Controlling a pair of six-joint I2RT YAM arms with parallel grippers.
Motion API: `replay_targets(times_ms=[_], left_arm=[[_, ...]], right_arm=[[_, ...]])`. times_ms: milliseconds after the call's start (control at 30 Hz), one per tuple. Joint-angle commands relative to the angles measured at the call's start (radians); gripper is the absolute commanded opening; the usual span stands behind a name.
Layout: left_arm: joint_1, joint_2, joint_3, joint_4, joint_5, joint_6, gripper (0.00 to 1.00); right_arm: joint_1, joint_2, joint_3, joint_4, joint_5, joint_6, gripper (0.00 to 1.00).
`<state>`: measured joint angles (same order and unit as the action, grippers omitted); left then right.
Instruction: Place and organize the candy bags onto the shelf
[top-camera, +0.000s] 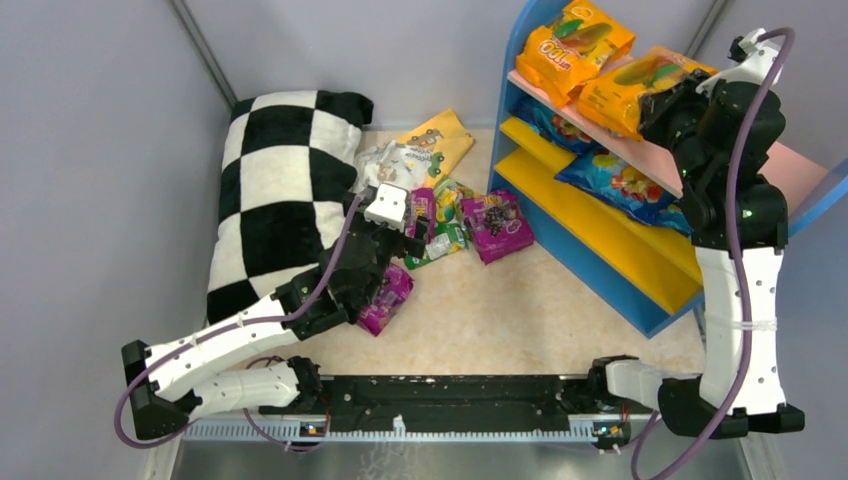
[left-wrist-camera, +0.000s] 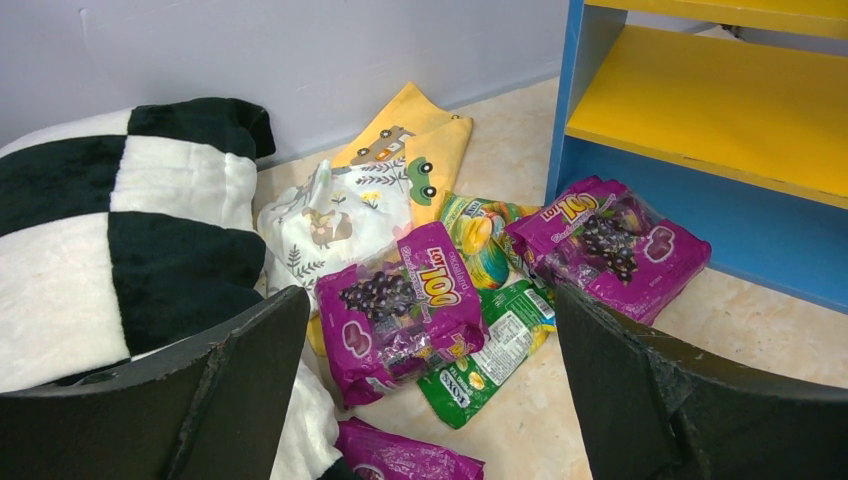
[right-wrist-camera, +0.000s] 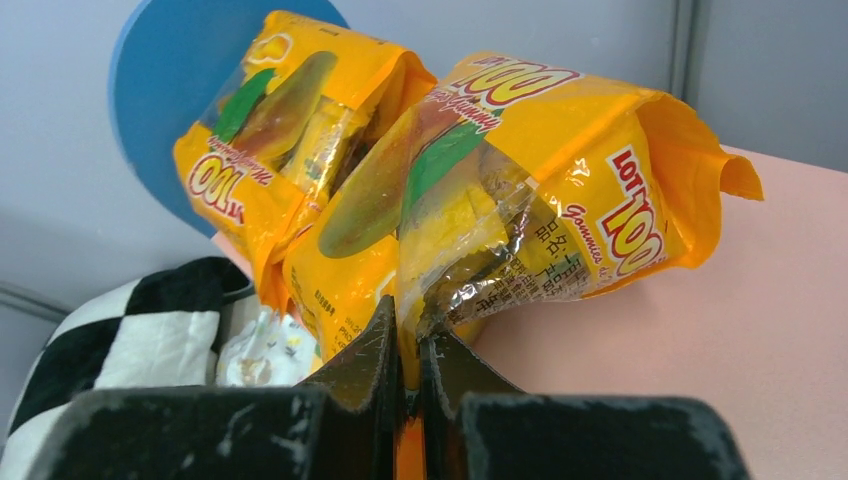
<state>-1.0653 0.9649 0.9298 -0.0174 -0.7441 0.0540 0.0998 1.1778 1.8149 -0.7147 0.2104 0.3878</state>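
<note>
**Q:** Where do the candy bags (top-camera: 470, 225) lie, seen from overhead?

**A:** Some are already on the shelf (top-camera: 600, 265), which stands at two o'clock on the table (top-camera: 520, 320). Two orange ones are up at its pink top board (top-camera: 795, 170). The right claw (right-wrist-camera: 408, 350) is clamped shut on the bottom seam of the nearer orange bag (right-wrist-camera: 540, 190), which leans against the farther orange bag (right-wrist-camera: 270, 150) at its ten o'clock. Whether the gripped bag rests on the board cannot be told.

**Q:** And lower down?

**A:** Blue bags (top-camera: 615, 180) lie on the yellow boards.

**Q:** The left arm?

**A:** The left claw (left-wrist-camera: 430, 380) hovers with its jaws spread wide, holding nothing, over a loose heap near the table's middle. One purple bag (left-wrist-camera: 405, 305) lies straight ahead and a second purple bag (left-wrist-camera: 610, 245) at its two o'clock, by the shelf's foot. A green bag (left-wrist-camera: 495, 350) lies between them. The checkered pillow (top-camera: 280, 190) lies at nine o'clock of the heap and a printed cloth (top-camera: 420, 150) at twelve.
</note>
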Motion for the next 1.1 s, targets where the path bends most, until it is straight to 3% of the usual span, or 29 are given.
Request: replay_targets(times_ms=[0, 133, 367, 533, 667, 1067], left_arm=[[0.002, 0.013, 0.046, 0.022, 0.003, -0.003, 0.98], [0.001, 0.018, 0.050, 0.022, 0.010, -0.006, 0.98], [0.002, 0.020, 0.050, 0.022, 0.005, -0.003, 0.98], [0.002, 0.023, 0.052, 0.022, 0.008, -0.003, 0.98], [0.002, 0.022, 0.053, 0.009, 0.008, -0.003, 0.98], [0.001, 0.029, 0.058, -0.011, 0.011, -0.007, 0.98]], right_arm=[[-0.014, -0.056, 0.018, 0.082, -0.072, 0.023, 0.00], [-0.019, -0.056, -0.005, 0.094, -0.053, 0.006, 0.00], [-0.079, -0.047, -0.050, 0.136, -0.148, 0.026, 0.00], [-0.238, -0.017, -0.074, 0.160, -0.382, 0.087, 0.00], [-0.277, -0.004, -0.096, 0.188, -0.505, 0.116, 0.00], [-0.316, -0.008, -0.111, 0.206, -0.589, 0.132, 0.00]])
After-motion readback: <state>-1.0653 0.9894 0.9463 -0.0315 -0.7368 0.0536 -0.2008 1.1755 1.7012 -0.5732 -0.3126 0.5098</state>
